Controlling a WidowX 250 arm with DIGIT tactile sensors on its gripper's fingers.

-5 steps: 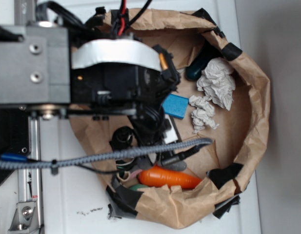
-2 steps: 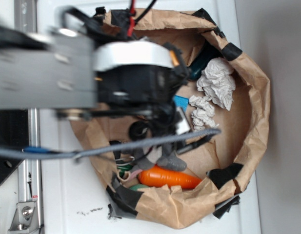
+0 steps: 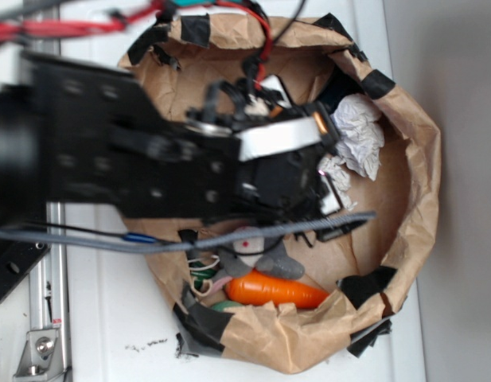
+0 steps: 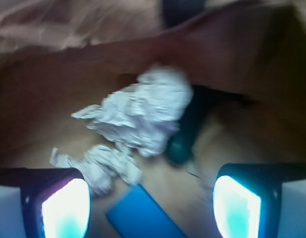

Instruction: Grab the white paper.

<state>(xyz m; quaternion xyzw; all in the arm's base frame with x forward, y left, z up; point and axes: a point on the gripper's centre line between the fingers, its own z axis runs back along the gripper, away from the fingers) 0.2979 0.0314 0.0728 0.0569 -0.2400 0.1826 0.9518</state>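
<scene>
The small crumpled white paper wad (image 4: 103,166) lies on the bag floor, just ahead of my left fingertip (image 4: 63,208). In the exterior view only its edge (image 3: 334,169) shows beside the arm. My gripper (image 4: 150,210) is open and empty, with its jaws wide apart above the blue block (image 4: 143,218). The larger loose crumpled paper (image 4: 143,114) lies beyond the wad and also shows in the exterior view (image 3: 360,135). The gripper itself is hidden under the arm in the exterior view.
Everything sits inside a brown paper bag (image 3: 420,183) with rolled walls and black tape. A dark teal object (image 4: 187,134) lies beside the larger paper. An orange carrot (image 3: 273,290) and a grey plush toy (image 3: 265,255) lie at the bag's near side.
The arm has swung right and deeper into the bag, now covering the blue block and most of the small wad in the exterior view.
</scene>
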